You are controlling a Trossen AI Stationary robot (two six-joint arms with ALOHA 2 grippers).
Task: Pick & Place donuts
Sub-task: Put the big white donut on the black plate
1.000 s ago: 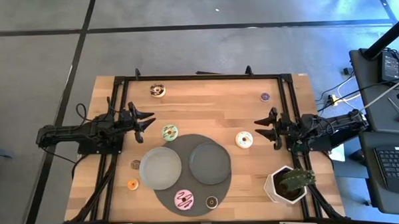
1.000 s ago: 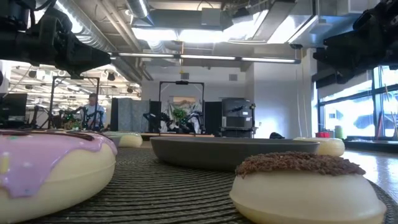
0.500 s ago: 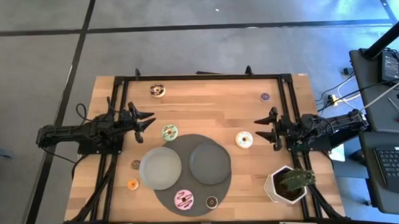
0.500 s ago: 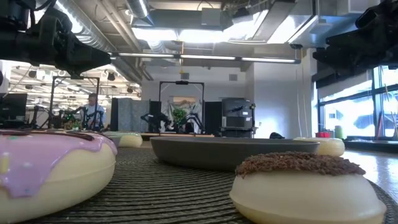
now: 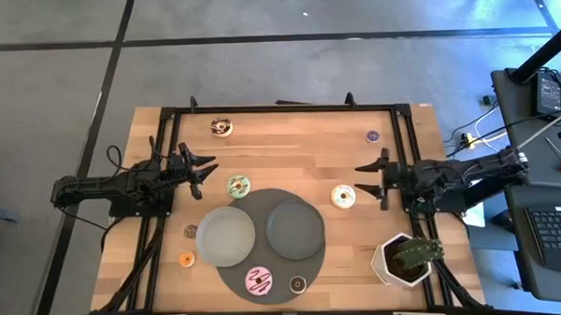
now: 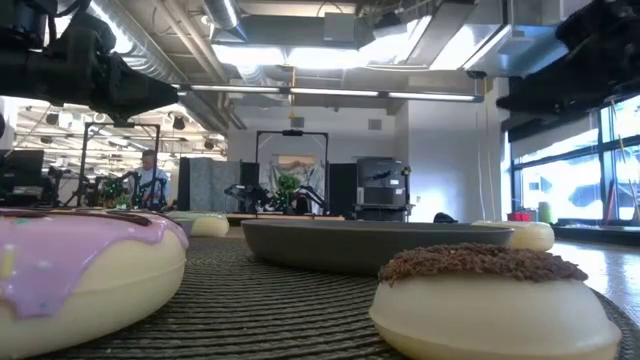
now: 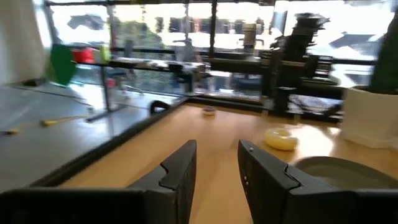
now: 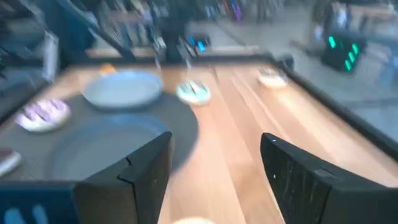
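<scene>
The donuts lie scattered over the table in the high view: chocolate-and-white (image 5: 221,128), purple (image 5: 372,136), green (image 5: 238,186), cream (image 5: 344,196), small brown (image 5: 190,232), orange (image 5: 187,259). The pink one (image 5: 258,282) and the dark one (image 5: 298,285) rest on a round dark mat (image 5: 263,203). My left gripper (image 5: 204,174) hovers open left of the green donut. My right gripper (image 5: 369,185) is open just right of the cream donut, whose edge (image 8: 186,220) shows between its fingers (image 8: 214,180) in the right wrist view.
Two grey plates (image 5: 225,236) (image 5: 294,228) sit side by side on the mat. A white pot with a green plant (image 5: 403,258) stands near the table's near right corner, beside my right arm. A black frame (image 5: 279,109) runs around the table top.
My right gripper has moved a little toward the table's left, closer to the cream donut, and has stayed open. The donuts and plates lie where they were.
</scene>
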